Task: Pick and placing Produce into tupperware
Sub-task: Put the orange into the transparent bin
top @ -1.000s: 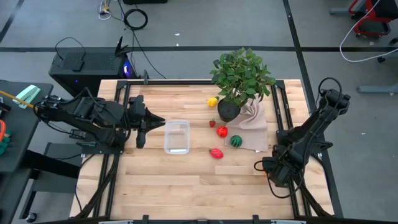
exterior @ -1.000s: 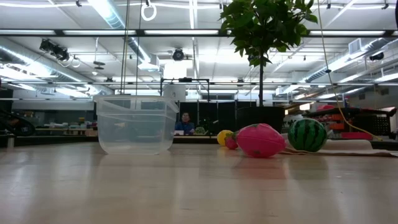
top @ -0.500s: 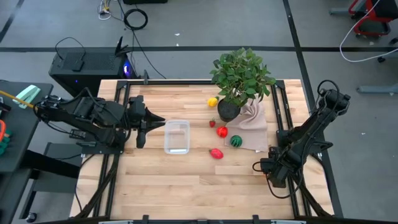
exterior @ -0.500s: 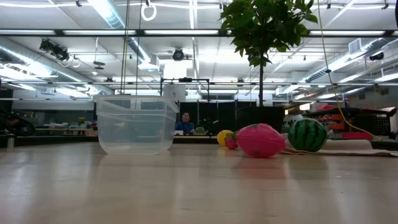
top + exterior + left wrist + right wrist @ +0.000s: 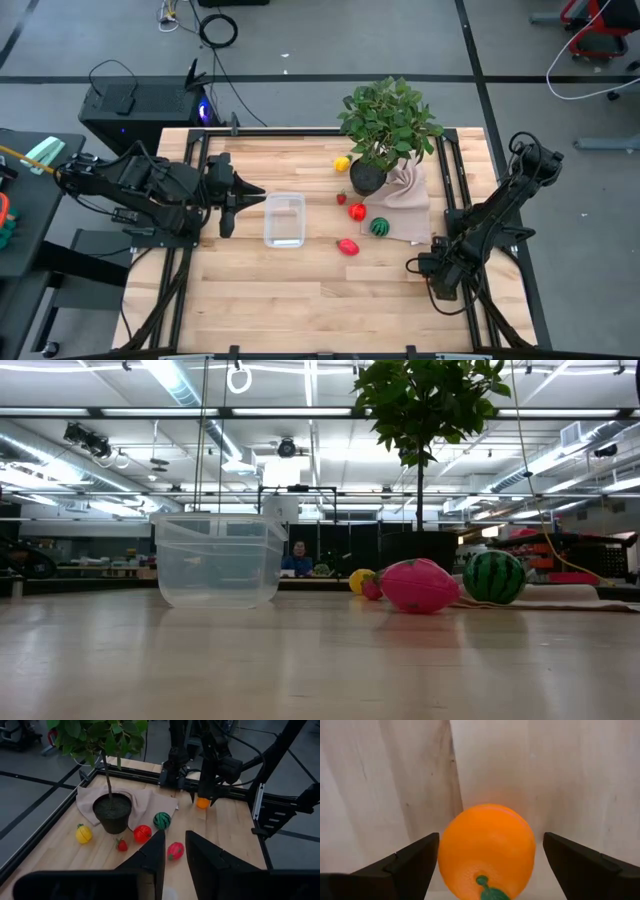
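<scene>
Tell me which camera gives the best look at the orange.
The right wrist view: the orange fills the picture between the open right gripper fingers. The left wrist view shows it small and far off under that gripper. The high view hides it beneath the arm; the low view misses it.

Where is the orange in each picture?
High view: hidden under the right gripper, near the table's right edge.
Low view: not in it.
Left wrist view: orange far off, between the right gripper's fingers.
Right wrist view: fills the middle, between the open fingers.
Shared landmark: the right gripper.
</scene>
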Robot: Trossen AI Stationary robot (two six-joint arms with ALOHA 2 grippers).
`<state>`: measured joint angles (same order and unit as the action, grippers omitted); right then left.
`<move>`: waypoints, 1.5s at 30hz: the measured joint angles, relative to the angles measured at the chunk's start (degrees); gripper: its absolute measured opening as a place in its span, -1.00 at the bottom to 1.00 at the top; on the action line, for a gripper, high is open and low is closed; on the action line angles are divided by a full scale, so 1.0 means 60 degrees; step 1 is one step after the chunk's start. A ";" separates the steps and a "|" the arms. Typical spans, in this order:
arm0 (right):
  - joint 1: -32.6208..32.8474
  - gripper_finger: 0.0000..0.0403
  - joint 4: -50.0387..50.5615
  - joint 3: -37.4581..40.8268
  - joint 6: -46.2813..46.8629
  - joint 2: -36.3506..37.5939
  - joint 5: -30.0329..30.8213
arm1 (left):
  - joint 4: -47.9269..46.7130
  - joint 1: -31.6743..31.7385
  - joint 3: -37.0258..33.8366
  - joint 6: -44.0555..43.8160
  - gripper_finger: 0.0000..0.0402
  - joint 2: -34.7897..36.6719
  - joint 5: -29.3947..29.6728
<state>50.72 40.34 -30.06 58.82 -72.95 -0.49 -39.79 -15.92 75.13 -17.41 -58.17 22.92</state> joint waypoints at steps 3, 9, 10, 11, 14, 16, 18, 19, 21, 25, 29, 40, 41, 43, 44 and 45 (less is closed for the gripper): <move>-0.0004 0.75 0.0007 0.0000 -0.0067 0.0000 0.0004 | 0.0000 0.0000 0.0000 0.0000 -0.59 0.0000 0.0000; -0.0003 0.56 0.0007 0.0000 -0.0079 0.0000 0.0004 | -0.0003 0.0000 0.0000 0.0000 -0.57 0.0000 0.0004; -0.0004 0.52 0.0006 0.0000 -0.0079 0.0000 0.0004 | -0.0003 0.0000 0.0000 0.0000 -0.57 0.0000 0.0004; -0.0004 0.48 0.0007 0.0000 -0.0079 0.0000 0.0004 | -0.0003 0.0000 0.0000 0.0000 -0.57 0.0000 0.0004; -0.0004 0.37 0.0007 0.0000 -0.0082 0.0000 0.0004 | -0.0003 0.0000 0.0000 0.0000 -0.57 0.0000 0.0004; -0.0004 0.30 0.0009 -0.0004 -0.0082 0.0000 0.0004 | -0.0003 0.0000 0.0000 0.0000 -0.57 0.0000 0.0004; -0.0004 0.25 0.0007 -0.0011 -0.0083 0.0004 0.0004 | -0.0002 0.0000 0.0000 0.0002 -0.57 0.0000 0.0006; -0.0004 0.24 0.0010 -0.0019 -0.0083 0.0004 0.0004 | 0.0000 0.0000 0.0000 0.0000 -0.58 0.0000 0.0007; -0.0004 0.24 0.0029 -0.0051 -0.0086 0.0004 0.0004 | -0.0002 0.0000 0.0000 0.0000 -0.58 0.0000 0.0007; -0.0004 0.32 0.0092 -0.0332 -0.0357 0.0002 -0.0019 | -0.0003 0.0000 0.0000 0.0002 -0.56 0.0000 0.0007; -0.0096 0.33 0.0594 -0.0943 -0.0736 0.0000 -0.0264 | -0.0001 0.0000 0.0000 0.0011 -0.56 0.0000 0.0007; -0.0862 0.30 0.3601 -0.4029 -0.1961 0.0000 -0.0208 | -0.0003 0.0000 0.0000 0.0024 -0.56 0.0000 0.0007; -0.0945 0.31 0.3929 -0.4328 -0.2053 0.0000 -0.0110 | -0.0003 0.0000 0.0000 0.0027 -0.55 0.0000 0.0007; -0.1134 0.30 0.4462 -0.4921 -0.2188 0.0000 0.0104 | -0.0003 0.0000 0.0000 0.0033 -0.55 0.0000 0.0007; -0.1243 0.30 0.4755 -0.5200 -0.2302 0.0000 0.0183 | -0.0003 0.0000 0.0000 0.0036 -0.55 0.0000 0.0007; -0.1339 0.30 0.5014 -0.5458 -0.2397 0.0000 0.0268 | -0.0003 0.0000 0.0000 0.0036 -0.55 0.0000 0.0007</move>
<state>42.69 70.42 -62.81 44.44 -72.95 1.11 -39.81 -15.92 75.13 -17.19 -58.17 22.96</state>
